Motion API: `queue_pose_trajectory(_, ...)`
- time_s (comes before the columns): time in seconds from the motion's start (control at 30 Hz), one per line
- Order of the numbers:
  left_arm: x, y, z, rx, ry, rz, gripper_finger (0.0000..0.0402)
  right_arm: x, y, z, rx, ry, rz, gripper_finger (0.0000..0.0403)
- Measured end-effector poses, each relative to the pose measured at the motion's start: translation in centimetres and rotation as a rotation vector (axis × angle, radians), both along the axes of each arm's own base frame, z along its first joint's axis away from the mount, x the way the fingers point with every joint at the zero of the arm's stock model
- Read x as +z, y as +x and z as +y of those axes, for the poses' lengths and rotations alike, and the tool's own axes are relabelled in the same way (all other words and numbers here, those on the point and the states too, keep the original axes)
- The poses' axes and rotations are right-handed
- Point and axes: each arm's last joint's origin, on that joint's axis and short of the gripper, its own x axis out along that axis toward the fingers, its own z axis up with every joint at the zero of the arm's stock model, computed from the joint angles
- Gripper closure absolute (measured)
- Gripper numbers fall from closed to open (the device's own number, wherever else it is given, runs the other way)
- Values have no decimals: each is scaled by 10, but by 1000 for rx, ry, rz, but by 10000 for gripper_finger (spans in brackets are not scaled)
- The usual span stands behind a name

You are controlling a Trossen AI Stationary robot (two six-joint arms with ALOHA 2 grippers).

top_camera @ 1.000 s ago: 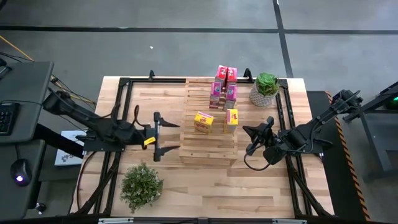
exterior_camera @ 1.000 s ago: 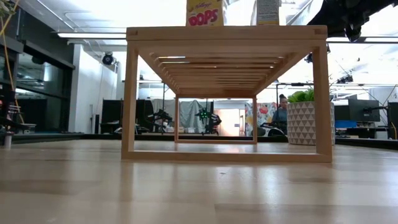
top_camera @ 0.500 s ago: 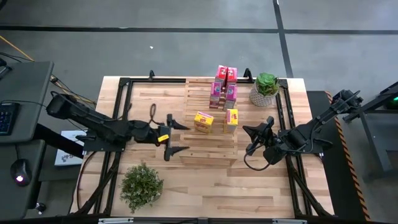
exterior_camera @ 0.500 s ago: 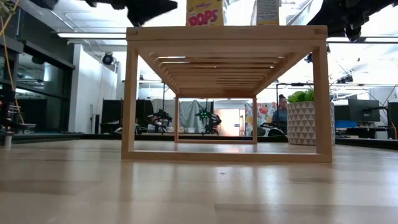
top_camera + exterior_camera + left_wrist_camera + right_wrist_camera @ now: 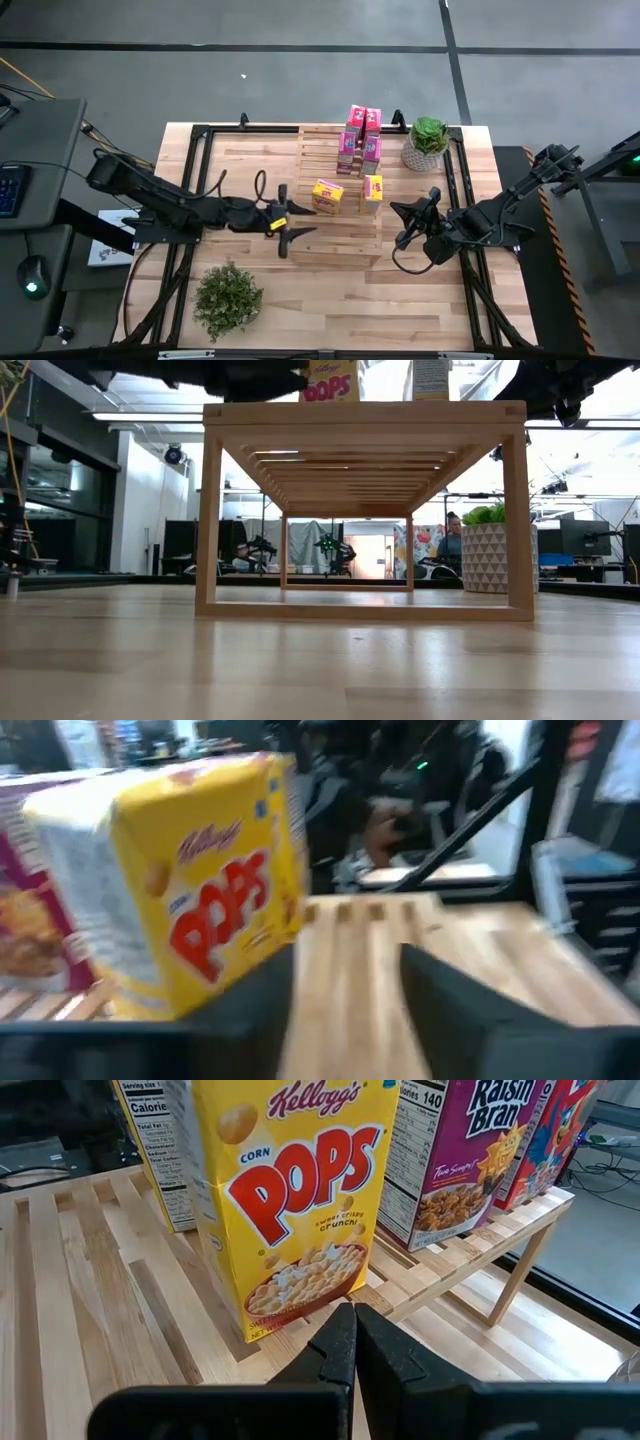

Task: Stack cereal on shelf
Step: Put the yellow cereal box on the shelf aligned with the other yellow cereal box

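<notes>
- Pale slatted wood: your shelf (image 5: 335, 205) sits mid-table on the plank-topped table (image 5: 420, 300), long side running front to back in the high view.
- On its top you have two yellow Corn Pops boxes side by side near the middle: left yellow box (image 5: 327, 195) and right yellow box (image 5: 372, 188).
- Behind them, at the shelf's far end, you have a cluster of pink-magenta boxes (image 5: 360, 140), upright and touching each other.
- Your left gripper (image 5: 296, 225) is over the shelf's left edge, just beside the left yellow box, fingers parted with a clear gap between them; nothing sits in that gap.
- Left wrist view: that yellow box (image 5: 190, 880) fills one side, just off one dark finger (image 5: 250, 1010), not between the two; contact with it can't be told.
- Your right gripper (image 5: 407, 222) hangs just off the shelf's right edge, near the right yellow box; right wrist view shows its fingers (image 5: 335, 1342) pressed together, gripping nothing.
- Right wrist view: a Corn Pops box (image 5: 290, 1200) stands upright on the slats straight ahead, a Raisin Bran box (image 5: 470, 1155) behind it.
- Low view: the shelf (image 5: 365, 510) is seen end-on, with a yellow box (image 5: 330, 382) on top.
- Potted plant (image 5: 428, 143) sits by the shelf's far right corner; a second leafy plant (image 5: 227, 298) sits near the table's front left.
</notes>
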Motion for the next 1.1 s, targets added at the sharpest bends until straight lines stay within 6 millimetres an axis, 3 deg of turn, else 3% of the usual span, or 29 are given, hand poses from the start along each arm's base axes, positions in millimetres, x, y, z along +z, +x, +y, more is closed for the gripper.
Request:
queue_pose_trajectory(0.13, -12, 8, 4, 44, 18, 40, 365, 0, 0, 0, 0, 2, -2, 403)
queue_pose_trajectory(0.2, -16, 11, 9, 64, 9, 48, 388, 0, 0, 0, 0, 1, -2, 403)
queue_pose_trajectory(0.87, -17, 14, 48, 287, -1, 53, 401, 0, 0, 0, -1, 0, -1, 403)
queue_pose_trajectory(1.1, -18, 15, 58, 291, -44, 47, 401, 0, 0, 0, -1, -1, -1, 403)
